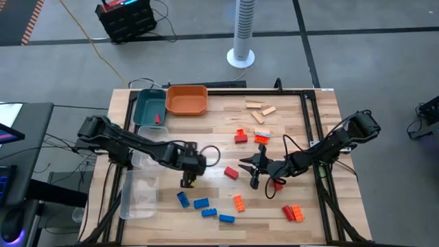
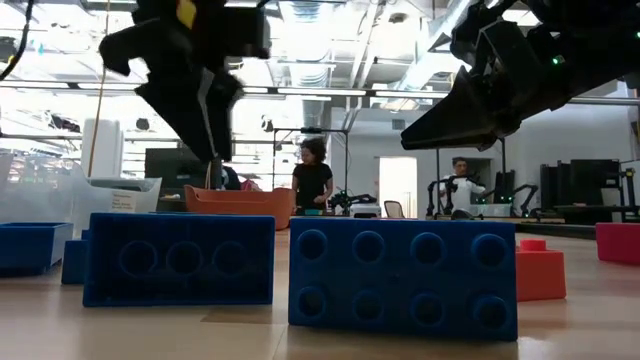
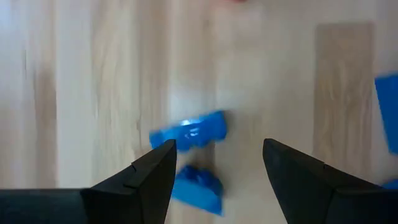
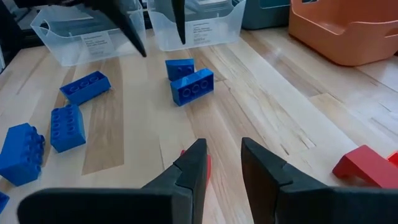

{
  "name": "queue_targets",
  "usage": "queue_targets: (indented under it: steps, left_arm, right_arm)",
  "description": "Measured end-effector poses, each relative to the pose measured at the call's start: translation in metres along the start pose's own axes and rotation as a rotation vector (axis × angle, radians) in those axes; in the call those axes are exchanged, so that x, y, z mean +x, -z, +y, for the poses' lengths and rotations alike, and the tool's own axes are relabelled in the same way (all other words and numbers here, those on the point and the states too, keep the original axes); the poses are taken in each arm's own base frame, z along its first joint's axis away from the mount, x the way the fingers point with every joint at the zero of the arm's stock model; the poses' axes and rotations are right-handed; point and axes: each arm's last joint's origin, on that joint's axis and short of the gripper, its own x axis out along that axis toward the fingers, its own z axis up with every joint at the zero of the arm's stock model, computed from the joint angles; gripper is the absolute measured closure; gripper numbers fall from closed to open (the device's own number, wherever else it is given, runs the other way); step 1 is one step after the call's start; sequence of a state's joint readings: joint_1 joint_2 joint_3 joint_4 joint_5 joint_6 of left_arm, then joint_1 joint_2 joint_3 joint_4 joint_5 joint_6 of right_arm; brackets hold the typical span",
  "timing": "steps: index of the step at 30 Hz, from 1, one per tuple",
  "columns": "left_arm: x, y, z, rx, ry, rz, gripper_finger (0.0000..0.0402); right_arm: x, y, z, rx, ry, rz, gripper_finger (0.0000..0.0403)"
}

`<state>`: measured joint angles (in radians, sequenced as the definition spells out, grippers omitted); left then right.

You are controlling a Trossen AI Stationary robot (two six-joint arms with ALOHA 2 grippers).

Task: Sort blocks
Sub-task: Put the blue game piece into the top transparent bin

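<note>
1. Four blue blocks (image 1: pixel 201 204) lie near the table's front edge.
2. Left gripper (image 1: pixel 186 180) hovers above them, fingers spread, empty.
3. Right gripper (image 1: pixel 252 167) at mid-table, fingers narrowly parted, empty.

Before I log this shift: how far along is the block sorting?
Barely begun. Done: one red block lies in the teal tray; the orange tray and clear trays look empty. In hand: the left gripper, open and empty, hovers over the blue blocks. The right gripper, empty, waits mid-table. Left: blue, red, orange and wooden blocks scattered on the table.
</note>
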<state>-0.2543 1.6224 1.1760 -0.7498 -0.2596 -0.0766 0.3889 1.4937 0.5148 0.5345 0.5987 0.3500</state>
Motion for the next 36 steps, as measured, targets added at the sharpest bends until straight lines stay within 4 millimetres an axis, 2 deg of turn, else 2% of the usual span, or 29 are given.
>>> queue_targets:
  steps: [5, 9, 12, 21, 27, 36]
  left_arm:
    - [0.022, -0.003, -0.007, 0.418, 0.042, 0.078, 0.0169]
    - [0.043, 0.000, -0.010, 0.577, 0.054, 0.145, 0.0169]
    - [0.052, 0.000, -0.010, 0.639, 0.028, 0.169, 0.0169]
    - [0.055, 0.002, -0.001, 0.703, 0.054, 0.196, 0.0169]
    - [0.068, 0.002, 0.009, 0.763, 0.096, 0.202, 0.0180]
    - [0.085, 0.006, 0.009, 0.807, 0.109, 0.272, 0.0198]
  right_arm:
    - [0.000, 0.000, 0.000, -0.002, -0.001, 0.002, 0.0294]
    - [0.000, 0.000, 0.000, -0.003, -0.001, 0.002, 0.0294]
    - [0.000, 0.000, 0.000, -0.003, -0.001, 0.003, 0.0294]
    - [0.000, 0.000, 0.000, -0.006, -0.001, 0.003, 0.0294]
    - [0.000, 0.001, 0.000, -0.006, -0.001, 0.003, 0.0294]
    - [0.000, 0.002, 0.000, -0.013, 0.002, 0.013, 0.0294]
